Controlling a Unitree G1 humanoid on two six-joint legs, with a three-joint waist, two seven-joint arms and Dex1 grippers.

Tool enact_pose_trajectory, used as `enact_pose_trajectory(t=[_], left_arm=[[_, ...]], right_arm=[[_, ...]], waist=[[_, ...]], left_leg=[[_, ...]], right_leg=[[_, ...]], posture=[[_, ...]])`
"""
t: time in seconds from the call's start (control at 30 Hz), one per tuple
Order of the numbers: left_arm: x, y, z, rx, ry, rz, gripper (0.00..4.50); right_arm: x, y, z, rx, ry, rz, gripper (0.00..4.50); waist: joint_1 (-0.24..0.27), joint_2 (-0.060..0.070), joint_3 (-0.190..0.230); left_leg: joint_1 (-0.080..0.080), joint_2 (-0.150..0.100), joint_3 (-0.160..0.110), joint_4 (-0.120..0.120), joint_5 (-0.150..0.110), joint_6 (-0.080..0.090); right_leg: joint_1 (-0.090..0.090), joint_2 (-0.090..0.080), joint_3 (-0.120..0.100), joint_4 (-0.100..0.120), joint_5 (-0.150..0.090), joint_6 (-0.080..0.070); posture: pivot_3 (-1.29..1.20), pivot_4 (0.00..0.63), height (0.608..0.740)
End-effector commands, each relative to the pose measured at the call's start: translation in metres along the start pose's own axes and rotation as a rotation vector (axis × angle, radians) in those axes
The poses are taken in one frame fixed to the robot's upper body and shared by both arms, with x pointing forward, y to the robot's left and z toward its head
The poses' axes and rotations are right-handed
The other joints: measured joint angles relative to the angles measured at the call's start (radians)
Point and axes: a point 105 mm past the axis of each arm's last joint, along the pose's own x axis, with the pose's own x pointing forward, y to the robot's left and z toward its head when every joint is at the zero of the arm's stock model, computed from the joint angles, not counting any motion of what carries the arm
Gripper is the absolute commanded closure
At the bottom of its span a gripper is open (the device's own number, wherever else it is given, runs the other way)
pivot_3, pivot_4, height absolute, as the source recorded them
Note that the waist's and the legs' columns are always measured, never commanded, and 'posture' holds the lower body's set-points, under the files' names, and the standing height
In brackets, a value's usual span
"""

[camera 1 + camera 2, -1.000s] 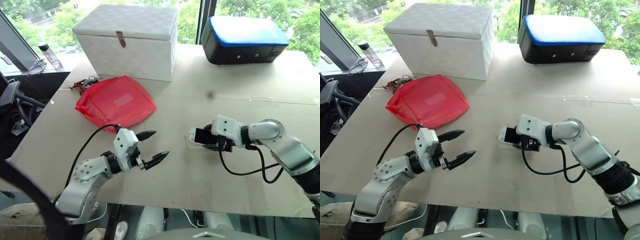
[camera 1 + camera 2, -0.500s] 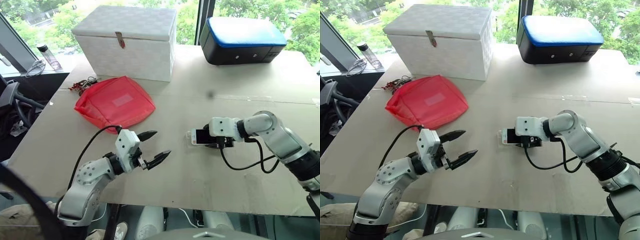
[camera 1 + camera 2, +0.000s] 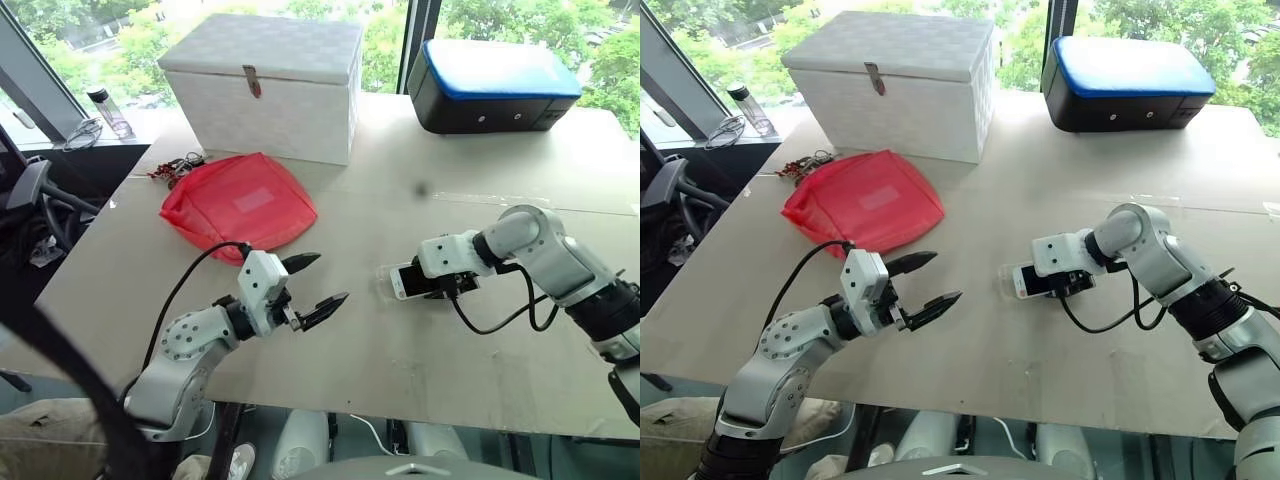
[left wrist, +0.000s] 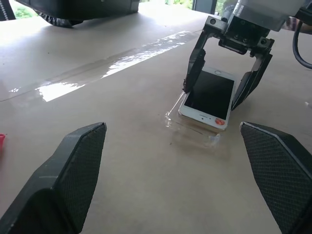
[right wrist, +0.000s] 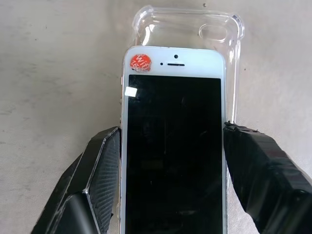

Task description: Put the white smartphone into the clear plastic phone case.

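Observation:
The white smartphone (image 5: 173, 146), dark screen up with a red sticker at one corner, is gripped by its long sides in my right gripper (image 3: 428, 283), which is shut on it. The clear plastic phone case (image 5: 187, 24) lies flat on the table under the phone. The phone's sticker end stops short of the case's end with the camera cut-out. In the left wrist view the phone (image 4: 208, 97) tilts, its sticker end low on the case (image 4: 192, 129). My left gripper (image 3: 325, 280) hovers open to the left of them, level, with nothing between its fingers.
A red mesh bag (image 3: 240, 200) lies at the left of the table. Behind it stands a white latched box (image 3: 265, 85). A black and blue box (image 3: 495, 85) sits at the back right. A bottle (image 3: 105, 110) stands beyond the table's left edge.
The right arm's elbow has risen and its wrist has turned, still gripping the phone over the case. The left gripper has stayed open in place.

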Motion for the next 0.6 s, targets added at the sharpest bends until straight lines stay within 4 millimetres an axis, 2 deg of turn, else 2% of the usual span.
enact_pose_trajectory(t=[0.03, 0.23, 0.43, 0.6], left_arm=[[0.002, -0.005, 0.011, 0.031, -0.041, -0.013, 0.00], [0.001, -0.006, 0.007, 0.014, -0.040, -0.012, 0.00], [0.001, -0.005, 0.005, 0.018, -0.042, -0.008, 0.00], [0.000, -0.005, 0.000, 0.020, -0.041, -0.004, 0.00]], right_arm=[[0.011, 0.001, -0.021, 0.147, 0.079, 0.008, 1.74], [0.016, -0.005, -0.018, 0.200, 0.079, 0.027, 1.74], [0.021, -0.007, -0.018, 0.083, 0.104, 0.034, 1.74], [0.023, -0.006, -0.019, 0.058, 0.104, 0.038, 1.74]], waist=[[-0.003, 0.000, 0.000], [-0.017, -0.001, -0.001], [-0.029, -0.001, -0.001], [-0.028, -0.001, -0.001]], left_leg=[[0.001, 0.000, 0.000, 0.000, 0.000, 0.000], [0.002, 0.001, 0.000, 0.000, 0.000, 0.000], [0.002, 0.001, 0.000, 0.000, 0.000, 0.000], [0.002, 0.001, 0.000, 0.000, 0.000, 0.000]], right_leg=[[0.000, 0.000, 0.000, 0.000, -0.001, -0.002], [0.000, 0.000, 0.001, 0.001, 0.001, -0.005], [0.000, -0.001, 0.001, 0.001, 0.001, -0.006], [0.000, -0.001, 0.001, 0.001, 0.001, -0.006]], posture=[[0.00, 0.150, 0.740], [0.00, 0.150, 0.740], [0.00, 0.150, 0.740], [0.00, 0.150, 0.740]])
